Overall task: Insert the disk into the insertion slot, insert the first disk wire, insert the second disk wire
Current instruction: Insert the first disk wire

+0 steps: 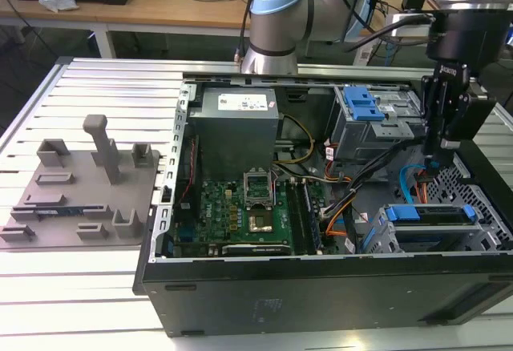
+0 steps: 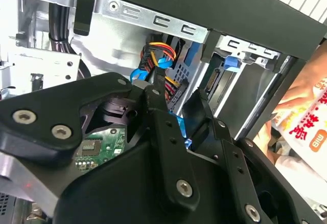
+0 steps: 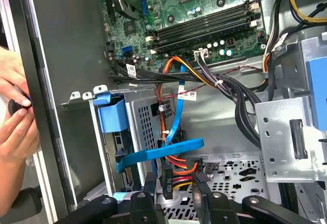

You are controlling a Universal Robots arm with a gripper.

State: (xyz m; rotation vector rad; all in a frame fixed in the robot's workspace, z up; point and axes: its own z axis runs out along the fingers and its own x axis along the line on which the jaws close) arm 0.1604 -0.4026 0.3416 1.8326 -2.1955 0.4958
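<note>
One disk (image 1: 429, 213) in its blue carrier sits inside the one insertion slot (image 1: 383, 239), at the near corner of the open computer case (image 1: 321, 287). Two disk wires lie just beside the slot. One is a flat blue wire (image 3: 163, 152) that bows across its perforated wall. The other is a wire bundle of red, orange, yellow and black strands ending in a black plug (image 3: 167, 180).

The single arm (image 1: 276, 22) reaches over the case from behind the slot, its wrist turned down at a tilt. The gripper (image 1: 435, 163) hangs between the slot and the taller cage (image 1: 369, 114). In both wrist views the fingers (image 3: 200, 185) stand well apart with the black plug between them. They seem to pinch it, though contact on one side is hard to make out.

Beyond the case wall next to the slot are two of a person's hands, a first hand (image 3: 10, 78) and a second hand (image 3: 18, 132).
</note>
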